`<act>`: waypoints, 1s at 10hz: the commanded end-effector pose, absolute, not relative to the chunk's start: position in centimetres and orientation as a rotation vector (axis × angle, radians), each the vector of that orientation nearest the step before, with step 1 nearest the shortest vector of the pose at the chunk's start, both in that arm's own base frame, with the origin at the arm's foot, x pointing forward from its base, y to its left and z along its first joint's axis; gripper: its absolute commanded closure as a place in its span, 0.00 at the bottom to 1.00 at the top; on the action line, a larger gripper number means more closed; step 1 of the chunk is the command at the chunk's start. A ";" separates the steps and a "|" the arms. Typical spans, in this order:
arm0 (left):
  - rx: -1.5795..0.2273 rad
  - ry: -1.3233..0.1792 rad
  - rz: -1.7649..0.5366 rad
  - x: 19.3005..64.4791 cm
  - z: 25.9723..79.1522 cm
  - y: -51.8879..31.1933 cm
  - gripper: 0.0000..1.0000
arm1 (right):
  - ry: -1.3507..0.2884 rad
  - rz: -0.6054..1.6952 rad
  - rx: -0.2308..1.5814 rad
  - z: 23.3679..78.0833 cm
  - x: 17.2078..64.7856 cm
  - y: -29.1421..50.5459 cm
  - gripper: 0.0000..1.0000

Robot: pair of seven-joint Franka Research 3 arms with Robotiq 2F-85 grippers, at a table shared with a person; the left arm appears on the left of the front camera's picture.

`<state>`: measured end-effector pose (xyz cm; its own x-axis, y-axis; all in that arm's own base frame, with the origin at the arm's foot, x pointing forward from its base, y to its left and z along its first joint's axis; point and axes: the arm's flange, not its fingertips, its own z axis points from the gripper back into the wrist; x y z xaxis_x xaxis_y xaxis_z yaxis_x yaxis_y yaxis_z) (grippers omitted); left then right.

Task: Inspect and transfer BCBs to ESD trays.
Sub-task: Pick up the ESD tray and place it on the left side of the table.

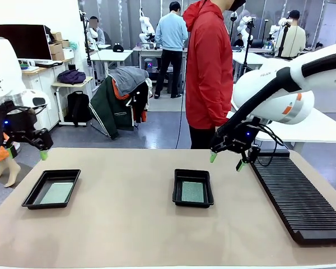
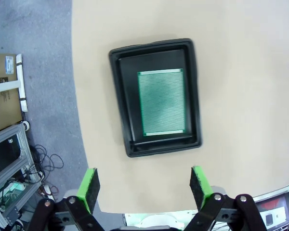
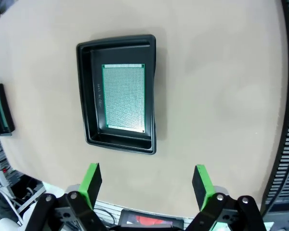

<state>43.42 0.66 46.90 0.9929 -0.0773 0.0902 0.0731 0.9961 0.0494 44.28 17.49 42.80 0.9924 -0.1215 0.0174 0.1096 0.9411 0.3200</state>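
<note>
Black trays (image 1: 31, 197) (image 1: 178, 199), one by the bench's left edge, one mid-bench, each hold a BCB (image 1: 57, 193) (image 1: 192, 191); you look done. Left gripper (image 1: 27, 151) and right gripper (image 1: 227, 161) hover spread, empty.

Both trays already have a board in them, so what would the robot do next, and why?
Probably just hold both arms back. Each ESD tray already holds a BCB lying flat, and the left gripper and right gripper hover with jaws open, holding nothing.

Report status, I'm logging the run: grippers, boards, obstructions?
Left gripper and right gripper open, raised. One BCB in left tray, another in centre tray. Nothing obstructing.
</note>
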 end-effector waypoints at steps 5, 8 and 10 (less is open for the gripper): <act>0.016 -0.101 -0.112 43.5 49.7 -9.7 0.00 | -0.129 -0.045 0.495 41.4 40.9 11.7 0.00; 0.015 -0.120 -0.156 44.9 49.3 -15.4 0.00 | -0.127 -0.013 0.546 41.2 40.3 9.0 0.00; -0.006 -0.126 -0.157 45.8 48.2 -19.3 0.00 | -0.119 -0.008 0.584 41.0 40.4 7.0 0.00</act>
